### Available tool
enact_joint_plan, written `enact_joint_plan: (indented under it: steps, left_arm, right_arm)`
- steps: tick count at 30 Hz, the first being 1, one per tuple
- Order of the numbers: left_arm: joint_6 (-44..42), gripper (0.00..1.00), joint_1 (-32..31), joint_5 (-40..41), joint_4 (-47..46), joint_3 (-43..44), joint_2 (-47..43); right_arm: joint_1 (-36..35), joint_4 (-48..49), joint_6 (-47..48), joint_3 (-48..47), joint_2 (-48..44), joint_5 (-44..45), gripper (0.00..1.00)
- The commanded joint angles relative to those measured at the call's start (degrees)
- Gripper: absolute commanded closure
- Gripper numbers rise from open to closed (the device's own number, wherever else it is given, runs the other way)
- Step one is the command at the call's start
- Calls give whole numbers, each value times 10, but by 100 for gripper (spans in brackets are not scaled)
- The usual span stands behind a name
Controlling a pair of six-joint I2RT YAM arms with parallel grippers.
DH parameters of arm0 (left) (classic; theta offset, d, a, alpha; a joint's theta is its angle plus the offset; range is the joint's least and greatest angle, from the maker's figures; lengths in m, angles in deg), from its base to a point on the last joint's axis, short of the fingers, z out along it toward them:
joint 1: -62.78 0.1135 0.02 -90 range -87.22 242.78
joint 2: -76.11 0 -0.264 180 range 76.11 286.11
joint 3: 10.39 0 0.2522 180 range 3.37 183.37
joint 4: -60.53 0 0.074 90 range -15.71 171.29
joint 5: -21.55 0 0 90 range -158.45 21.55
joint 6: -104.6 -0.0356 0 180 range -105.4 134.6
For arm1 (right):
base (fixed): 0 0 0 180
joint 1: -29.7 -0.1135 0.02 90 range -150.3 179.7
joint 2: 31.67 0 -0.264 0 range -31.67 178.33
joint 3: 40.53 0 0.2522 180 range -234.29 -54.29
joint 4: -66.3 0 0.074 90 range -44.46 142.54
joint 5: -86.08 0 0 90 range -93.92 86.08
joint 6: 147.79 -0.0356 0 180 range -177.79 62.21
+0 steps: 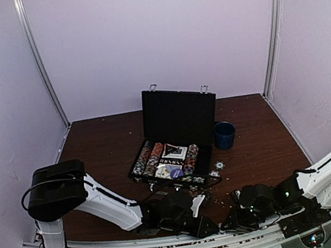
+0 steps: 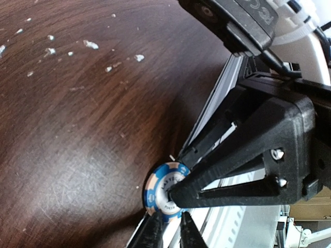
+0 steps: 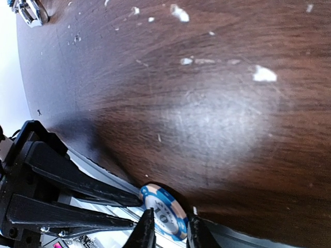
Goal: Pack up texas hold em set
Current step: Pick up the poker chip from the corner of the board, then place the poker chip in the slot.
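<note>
One stray blue chip (image 3: 163, 213) lies well in front of the open briefcase (image 1: 180, 117), left gripper (image 2: 170, 223) and right gripper (image 3: 169, 221) both narrowed around it, which one truly holds it I cannot tell; next, probably, one lifts it to the briefcase.

White arm links (image 1: 112, 205), black joints (image 1: 57, 190) with seemingly green lights (image 1: 286, 195), black trussed fingers (image 2: 232, 181) bearing silver screws (image 2: 278, 153).
</note>
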State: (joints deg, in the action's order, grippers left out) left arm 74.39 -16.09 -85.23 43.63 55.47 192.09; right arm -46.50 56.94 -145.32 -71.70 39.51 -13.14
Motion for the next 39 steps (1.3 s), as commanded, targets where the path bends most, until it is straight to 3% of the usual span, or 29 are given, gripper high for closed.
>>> enact_joint_plan:
  steps: [1,5,8,12,17,21,24,29,39]
  left_arm:
    - [-2,87,-6,-8,-44,-9,14]
    - [-3,88,-6,-8,-47,-10,16]
    - [-5,88,-5,1,-41,-12,5]
    - [-35,82,-5,46,-1,-24,-38]
    - [-48,69,19,122,18,-100,-137]
    - [-75,57,55,159,61,-132,-201]
    - [-84,54,84,166,105,-131,-212]
    - [-72,53,93,168,98,-139,-215]
    - [-53,52,93,174,98,-147,-213]
  right_arm:
    - [10,23,-3,20,17,18,82]
    - [19,52,-4,24,8,17,88]
    - [26,60,15,15,-10,21,99]
    - [46,-11,73,-25,-52,45,100]
    - [97,-95,162,-60,-96,56,100]
    - [166,-162,284,-103,-97,67,100]
    - [212,-223,407,-164,-62,97,100]
    - [251,-297,567,-277,40,136,100]
    - [271,-322,750,-443,231,122,100]
